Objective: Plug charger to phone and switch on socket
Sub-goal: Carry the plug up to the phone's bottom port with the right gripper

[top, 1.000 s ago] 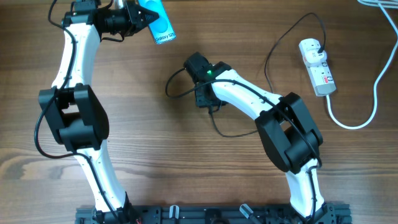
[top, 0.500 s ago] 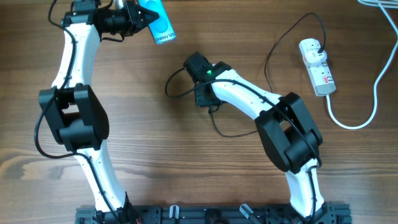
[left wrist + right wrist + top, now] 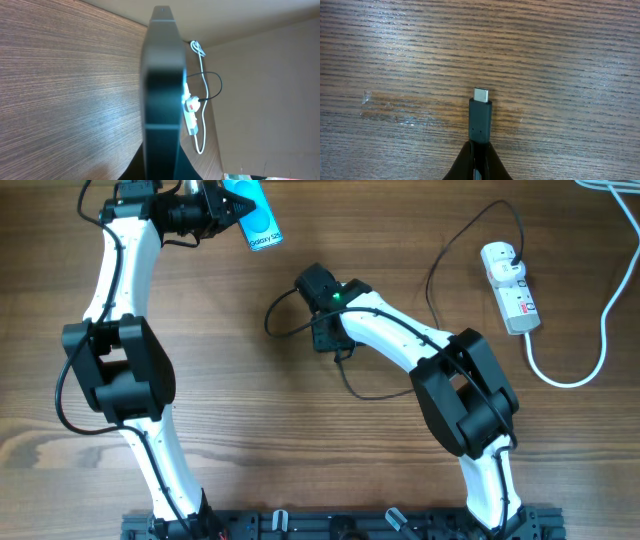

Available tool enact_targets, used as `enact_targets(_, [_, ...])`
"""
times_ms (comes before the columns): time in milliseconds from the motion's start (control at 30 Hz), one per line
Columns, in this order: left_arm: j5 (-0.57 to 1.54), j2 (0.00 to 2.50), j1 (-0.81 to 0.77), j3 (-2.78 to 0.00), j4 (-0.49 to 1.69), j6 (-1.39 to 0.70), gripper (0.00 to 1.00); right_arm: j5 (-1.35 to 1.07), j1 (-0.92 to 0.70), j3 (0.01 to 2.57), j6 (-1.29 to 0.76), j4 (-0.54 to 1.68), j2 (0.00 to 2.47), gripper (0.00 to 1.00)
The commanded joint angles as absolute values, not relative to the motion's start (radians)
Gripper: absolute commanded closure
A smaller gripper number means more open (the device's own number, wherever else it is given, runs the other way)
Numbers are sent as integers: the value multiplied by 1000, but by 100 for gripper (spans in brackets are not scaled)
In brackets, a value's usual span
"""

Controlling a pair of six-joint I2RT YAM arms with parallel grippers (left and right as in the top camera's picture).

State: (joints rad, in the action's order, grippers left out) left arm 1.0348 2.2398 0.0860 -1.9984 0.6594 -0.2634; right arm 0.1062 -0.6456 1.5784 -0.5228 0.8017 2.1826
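So, little is really changing from a second ago. The left end effector [image 3: 230, 208] is still clamping one end of the phone [image 3: 258, 220], holding it at the far left of the worktop [image 3: 250, 410]. The right end effector [image 3: 479, 157] has only now closed on the charger [image 3: 480, 117] just behind its connector tip, sitting mid-worktop, well apart from the phone. The socket [image 3: 510, 288] is lying far right, with the charger's white plug sitting in it.

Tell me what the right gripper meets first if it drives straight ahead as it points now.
Likely the bare table: the right gripper and its charger tip face only wood, though depth is unclear.
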Motion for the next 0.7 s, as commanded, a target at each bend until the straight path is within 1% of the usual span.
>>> enact_targets(0, [1081,2210,88,-2014,655,-238,96,71,-645,1597,-512,797,2197,96])
enact_targets(33, [1111,2210,88,-2014,649,-237,96,35,-641,1610,-488,797,2173,96])
enact_targets(100, [1273,2210,88,-2014,610,-179,96,-49,-630,1634,-433,802,2102,96])
enact_targets(167, [1419,2210,88,-2014,542,-167,96,-167,-623,1636,-346,800,2004,96])
enact_targets(200, [1443,2210,88,-2014,525,-167,96,-220,-623,1636,-303,801,1964,96])
enact_targets(233, [1448,2210,88,-2014,518,-168,96,-254,-625,1636,-280,808,1918,96])
enact_targets(400, [1448,2210,83,-2014,519,-183,96,-241,-629,1636,-280,822,1741,96])
enact_targets(500, [1467,2210,65,-2014,517,-257,96,-220,-633,1635,-287,813,1724,96])
enact_targets(600, [1540,2210,41,-2014,497,-324,96,-208,-638,1634,-292,800,1731,96])
enact_targets(667, [1539,2210,28,-2014,497,-326,96,-205,-645,1634,-296,781,1732,96])
